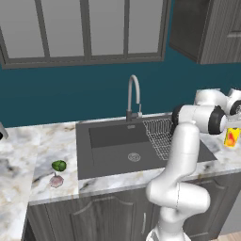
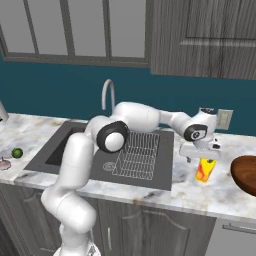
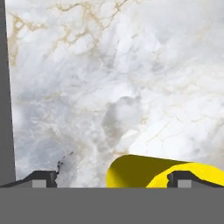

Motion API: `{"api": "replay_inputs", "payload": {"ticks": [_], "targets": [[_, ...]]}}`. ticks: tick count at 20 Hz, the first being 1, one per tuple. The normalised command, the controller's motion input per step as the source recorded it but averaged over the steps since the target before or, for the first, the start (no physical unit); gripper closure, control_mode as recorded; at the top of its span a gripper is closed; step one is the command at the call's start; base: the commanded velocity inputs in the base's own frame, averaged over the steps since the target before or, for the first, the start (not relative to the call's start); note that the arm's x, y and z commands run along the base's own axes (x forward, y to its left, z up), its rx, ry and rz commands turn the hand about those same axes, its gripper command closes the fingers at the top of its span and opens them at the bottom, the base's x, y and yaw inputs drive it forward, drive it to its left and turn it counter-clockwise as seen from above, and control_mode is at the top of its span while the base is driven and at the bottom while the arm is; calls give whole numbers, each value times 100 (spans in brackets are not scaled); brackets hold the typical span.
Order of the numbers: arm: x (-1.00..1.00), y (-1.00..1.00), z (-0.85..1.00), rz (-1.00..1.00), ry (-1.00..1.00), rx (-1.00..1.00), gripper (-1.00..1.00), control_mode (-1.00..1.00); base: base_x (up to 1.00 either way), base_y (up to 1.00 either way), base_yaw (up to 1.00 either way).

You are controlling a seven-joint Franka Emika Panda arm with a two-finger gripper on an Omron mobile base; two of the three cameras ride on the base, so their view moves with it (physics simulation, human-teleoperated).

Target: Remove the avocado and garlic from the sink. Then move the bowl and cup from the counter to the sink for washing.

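The tool point(image 2: 200, 159) hangs just above the yellow cup point(image 2: 204, 170) on the marble tabletop point(image 2: 210, 192) to the right of the sink point(image 2: 75, 150). Its two tips stand wide apart and clamp nothing. In the hand view the cup's yellow rim point(image 3: 144, 170) lies low between the two dark tips, nearer the right-hand one point(image 3: 186, 178), with bare marble beyond it; whether a tip touches the cup I cannot tell.

The cup stands upright close to the sink's right edge, its red mark facing the front edge of the tabletop. In the left base view the cup point(image 1: 231, 136) shows past the arm's elbow, at the right end of the tabletop.

The brown bowl point(image 2: 246, 172) sits on the tabletop to the right of the cup, near it but apart, cut off by the picture's right border.

The sink is a dark basin with a round drain point(image 1: 134, 157), a wire rack point(image 1: 160, 134) in its right side and a curved steel faucet point(image 1: 134, 96) at its back edge. No fruit or bulb lies in the basin.

The avocado point(image 1: 59, 165) and the garlic point(image 1: 56, 180) rest on the tabletop left of the sink, near the front edge, just beside each other, the garlic closer to the front.
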Motion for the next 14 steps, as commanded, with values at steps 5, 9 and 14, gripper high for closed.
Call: {"api": "replay_inputs", "payload": {"ticks": [5, 9, 14], "targets": [[-20, 0, -25, 0, 0, 0, -100, -100, 0, 0, 0], [-18, 9, -25, -2, 0, 0, 100, -100, 0, 0, 0], [-14, 27, -25, -4, 0, 0, 100, -100, 0, 0, 0]]}}
